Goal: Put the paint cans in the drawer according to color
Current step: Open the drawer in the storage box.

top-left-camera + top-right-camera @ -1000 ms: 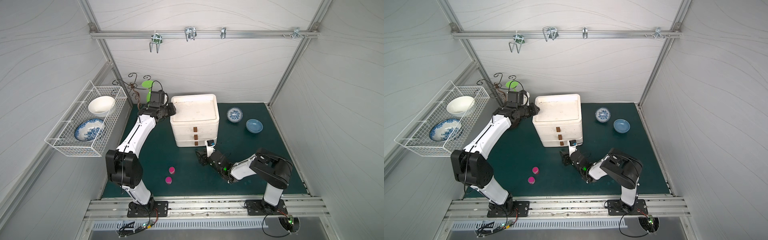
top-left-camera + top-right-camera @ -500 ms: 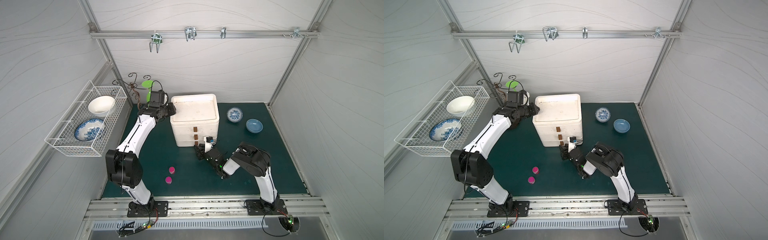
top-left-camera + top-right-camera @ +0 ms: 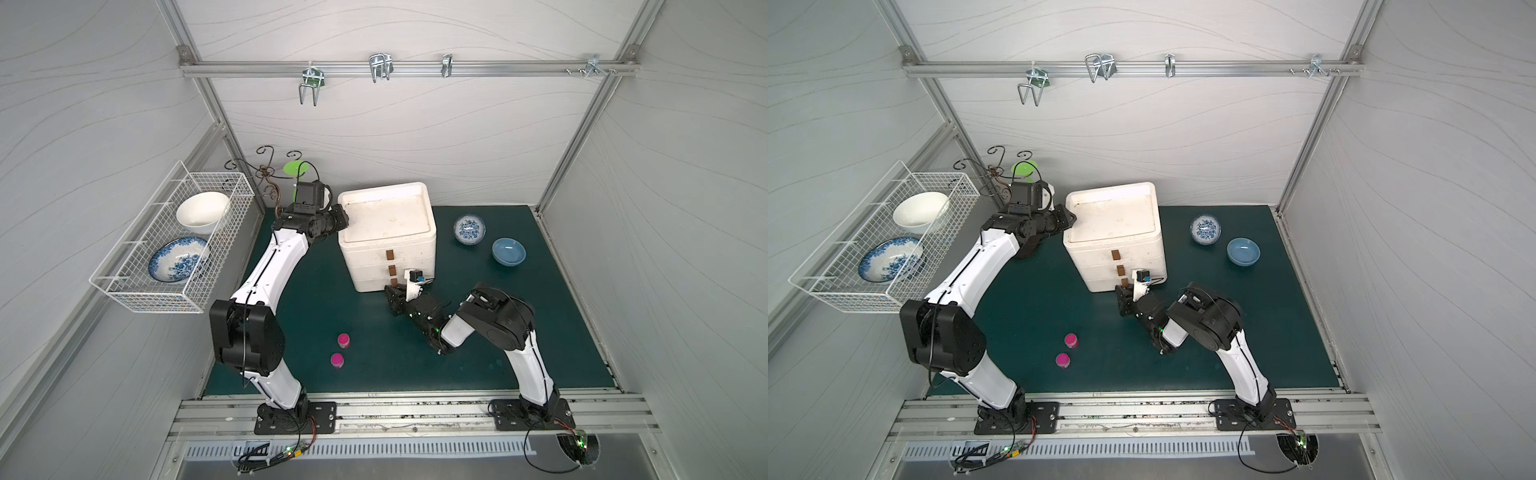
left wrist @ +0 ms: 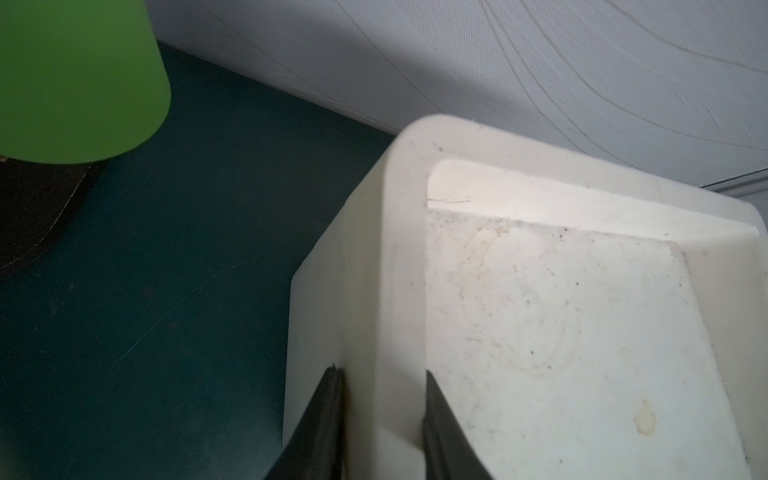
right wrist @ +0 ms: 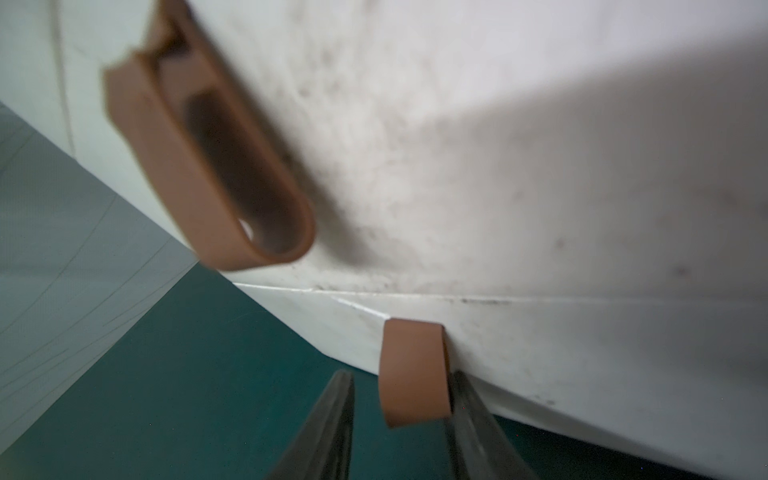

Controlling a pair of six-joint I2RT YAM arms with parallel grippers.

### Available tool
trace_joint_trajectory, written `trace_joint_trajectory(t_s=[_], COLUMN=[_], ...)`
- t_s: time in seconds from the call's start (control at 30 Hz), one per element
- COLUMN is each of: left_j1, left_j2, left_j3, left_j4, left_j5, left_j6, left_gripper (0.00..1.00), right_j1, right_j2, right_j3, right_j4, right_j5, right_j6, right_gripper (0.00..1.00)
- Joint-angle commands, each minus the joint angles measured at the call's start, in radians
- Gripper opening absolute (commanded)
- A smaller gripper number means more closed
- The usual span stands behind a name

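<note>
No text, label, brand, number or sign can be read in any view. Seen close up, the drawer (image 5: 519, 166) shows only plain white faces and unmarked brown tab handles (image 5: 413, 370). The paint cans (image 3: 344, 340) are too small to show any print.
</note>
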Motion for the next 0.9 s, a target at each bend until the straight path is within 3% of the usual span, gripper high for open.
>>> trace_joint_trajectory(t_s=[0.0, 0.17, 0.43, 0.67, 0.87], left_j1=[0.012, 0.012, 0.024, 0.030, 0.001], left_j2=[0.021, 0.023, 0.014, -0.038, -0.014], left_j3=[-0.018, -0.019, -0.057, -0.130, -0.078], left_j4=[-0.030, -0.031, 0.017, 0.104, 0.047], left_j5=[0.093, 0.095, 0.072, 0.006, 0.024], left_j6=[-0.119, -0.120, -0.187, -0.267, -0.226], left_gripper=[0.24, 0.24, 0.23, 0.22, 0.22], right_j1=[-0.015, -0.041, -0.016, 0.115, 0.222], right_j2=[-0.023, -0.024, -0.107, -0.266, -0.395], right_j3=[-0.008, -0.039, -0.143, -0.270, -0.334], right_j4=[0.056, 0.056, 0.045, -0.112, -0.270], right_j5=[0.034, 0.038, -0.005, 0.071, 0.141], right_j6=[-0.012, 0.024, 0.001, -0.008, 0.022], right_gripper=[0.25, 0.00, 0.00, 0.00, 0.00])
